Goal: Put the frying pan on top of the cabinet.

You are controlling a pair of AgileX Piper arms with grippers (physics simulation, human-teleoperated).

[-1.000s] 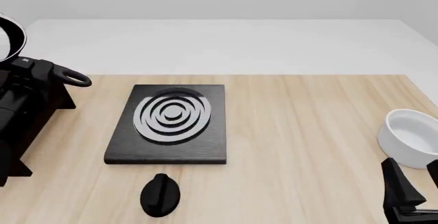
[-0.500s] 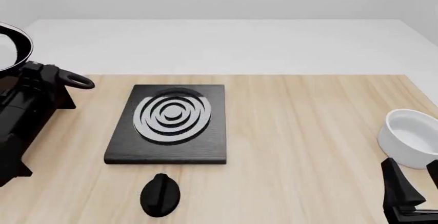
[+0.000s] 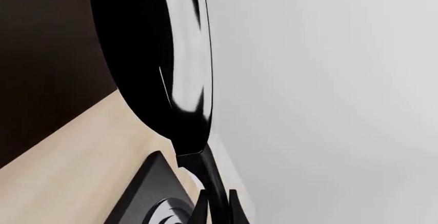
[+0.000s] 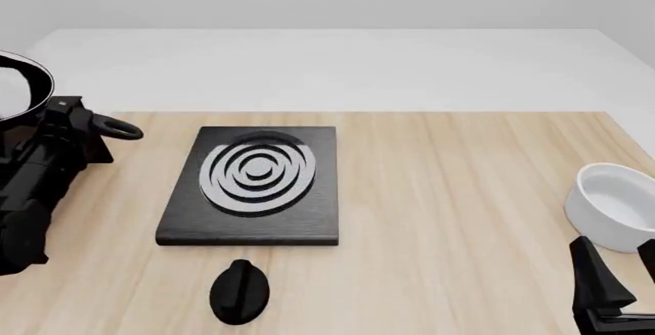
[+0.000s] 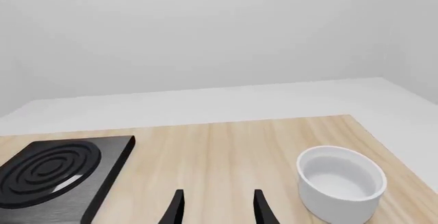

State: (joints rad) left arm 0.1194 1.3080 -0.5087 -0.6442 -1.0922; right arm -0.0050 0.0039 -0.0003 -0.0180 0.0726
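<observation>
At the table's far left the frying pan [image 4: 23, 88] is cut off by the picture's edge, showing its pale inside and silver rim. Its black handle [image 4: 115, 129] points right and ends in a ring. My left gripper [image 4: 64, 116] is shut on that handle. In the left wrist view the frying pan [image 3: 154, 65] appears edge-on, its handle [image 3: 208, 183] running down between my fingers. The dark cabinet [image 3: 41, 49] fills the area beside it. From the front my arm hides most of the cabinet [image 4: 97, 151]. My right gripper [image 5: 217, 206] is open and empty near the front right corner [image 4: 622, 274].
A flat black stove plate [image 4: 256, 185] with grey rings lies left of centre, also seen as the stove plate [image 5: 51, 170] from the right wrist. A black knob [image 4: 239, 293] sits in front of it. A white bowl [image 4: 614, 205] stands at the right edge, just beyond my right gripper.
My left gripper and the frying pan have shifted a little right and lower in the front view. The handle's ring has moved with them. My right arm is still.
</observation>
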